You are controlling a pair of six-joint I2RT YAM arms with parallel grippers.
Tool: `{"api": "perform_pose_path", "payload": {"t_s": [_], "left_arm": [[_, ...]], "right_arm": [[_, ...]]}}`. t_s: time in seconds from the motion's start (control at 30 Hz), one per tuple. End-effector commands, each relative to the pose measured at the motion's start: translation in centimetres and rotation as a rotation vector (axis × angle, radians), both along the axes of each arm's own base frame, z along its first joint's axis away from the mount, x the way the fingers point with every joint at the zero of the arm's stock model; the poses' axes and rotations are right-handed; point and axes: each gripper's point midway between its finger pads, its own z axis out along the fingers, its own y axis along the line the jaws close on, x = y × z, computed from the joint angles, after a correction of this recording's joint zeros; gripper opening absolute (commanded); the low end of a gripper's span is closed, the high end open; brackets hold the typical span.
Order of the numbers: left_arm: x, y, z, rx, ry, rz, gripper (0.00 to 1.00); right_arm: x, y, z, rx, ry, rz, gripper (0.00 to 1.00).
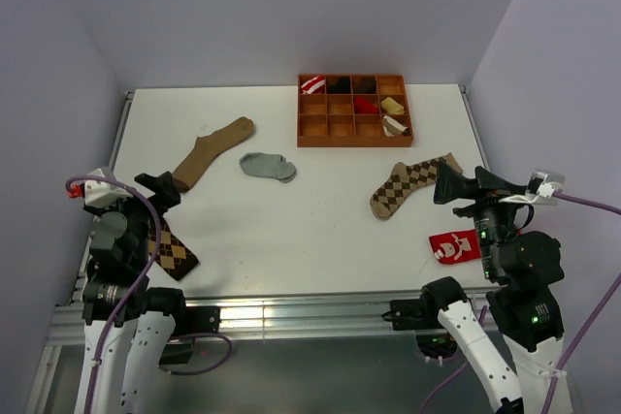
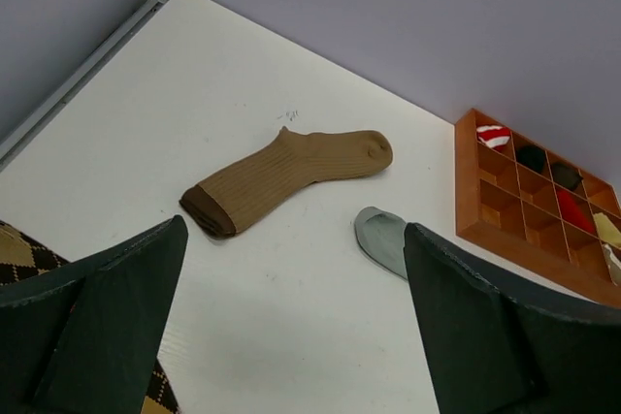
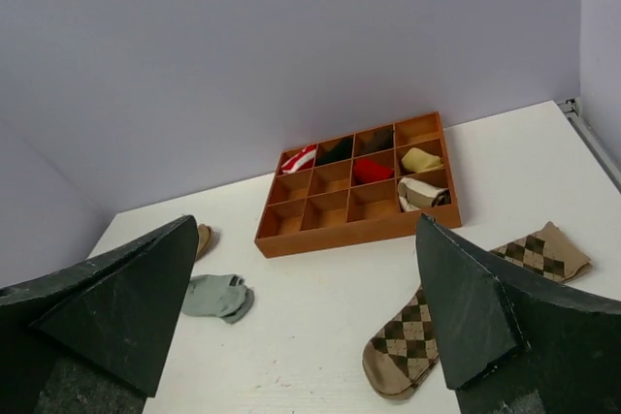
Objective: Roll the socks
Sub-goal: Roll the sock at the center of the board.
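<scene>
My left gripper [image 2: 296,239] and right gripper [image 3: 306,230] hang empty, fingers spread wide. The grey ankle sock [image 1: 267,166] lies mid-way across the table [image 1: 310,259], the lighter argyle sock [image 1: 412,184] near my right gripper and the darker argyle sock [image 1: 175,249] under my left. They look limp and light, so I'd pinch a toe edge.

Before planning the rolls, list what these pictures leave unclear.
- Darker argyle sock: top view, upper end under the left arm; left wrist view, a finger covers most of it.
- Lighter argyle sock: right wrist view, middle behind a finger.
- Red item: top view, right arm overlaps one end.
- Tray contents: too small to identify.
</scene>
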Motion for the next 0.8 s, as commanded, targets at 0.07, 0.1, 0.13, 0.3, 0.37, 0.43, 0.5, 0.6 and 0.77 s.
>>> {"api": "perform_pose_path", "payload": {"t_s": [0.07,0.1,0.13,0.3,0.37,0.43,0.5,0.6,0.77], "left_arm": [[0.6,-1.1,1.1,0.005,-0.009,-0.064,1.00],[0.7,-1.4,1.3,0.000,0.002,-0.074,1.00],[1.2,-1.5,0.7,-0.001,0.040,-0.082,1.00],[3.4,-2.9,-1.2,-0.012,0.211,-0.145,0.99],[4.1,-3.9,-1.8,-0.023,0.259,-0.194,1.00],[5.4,-5.5,-2.5,-0.048,0.312,-0.275,0.99],[6.8,-7.3,-3.4,-0.074,0.368,-0.360,1.00],[8.8,-9.1,-3.2,-0.075,0.392,-0.400,0.99],[12.8,-15.6,-5.8,0.055,0.470,-0.427,0.97]], "right_arm": [[0.5,1.0,0.0,0.047,-0.005,0.043,1.00],[0.7,1.4,-0.3,0.087,0.016,0.057,1.00],[1.3,1.8,-0.8,0.100,0.043,0.065,1.00],[3.1,4.9,-3.7,0.149,0.147,0.184,1.00],[4.1,5.9,-5.5,0.128,0.191,0.222,1.00],[4.7,7.0,-6.9,0.130,0.260,0.259,1.00],[5.0,8.0,-7.8,0.130,0.308,0.303,1.00],[5.1,8.8,-8.3,0.136,0.324,0.344,0.99],[4.8,10.1,-9.3,0.157,0.319,0.416,0.95]]}}
